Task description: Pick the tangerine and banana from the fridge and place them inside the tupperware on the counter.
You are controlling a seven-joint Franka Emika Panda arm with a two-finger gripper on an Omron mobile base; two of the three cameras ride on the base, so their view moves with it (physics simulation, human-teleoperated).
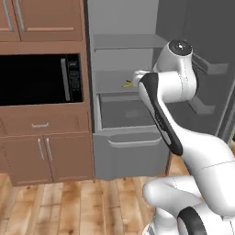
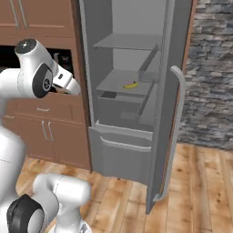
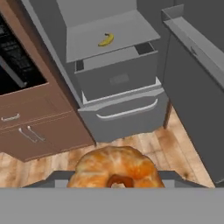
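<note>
The tangerine [image 3: 114, 164] fills the bottom of the hand view, round and orange, with my gripper [image 3: 116, 180] shut on it in front of the open fridge [image 1: 123, 46], well above the floor. The banana [image 3: 106, 40] lies on a middle fridge shelf [image 3: 122, 33], small and yellow; it is the same banana [image 1: 127, 84] seen past my forearm and, from the right, the banana [image 2: 131, 85] above the grey drawer [image 2: 120, 150]. My hand is drawn back from the shelves, toward the wood cabinets. The tupperware and the counter are out of view.
The fridge door [image 2: 169, 113] stands wide open to the right, its long handle [image 2: 175, 136] facing the room. A black microwave [image 1: 41, 78] sits in brown cabinetry [image 1: 46, 151] left of the fridge. A stone wall [image 2: 211, 73] lies right, wood floor [image 1: 92, 206] below.
</note>
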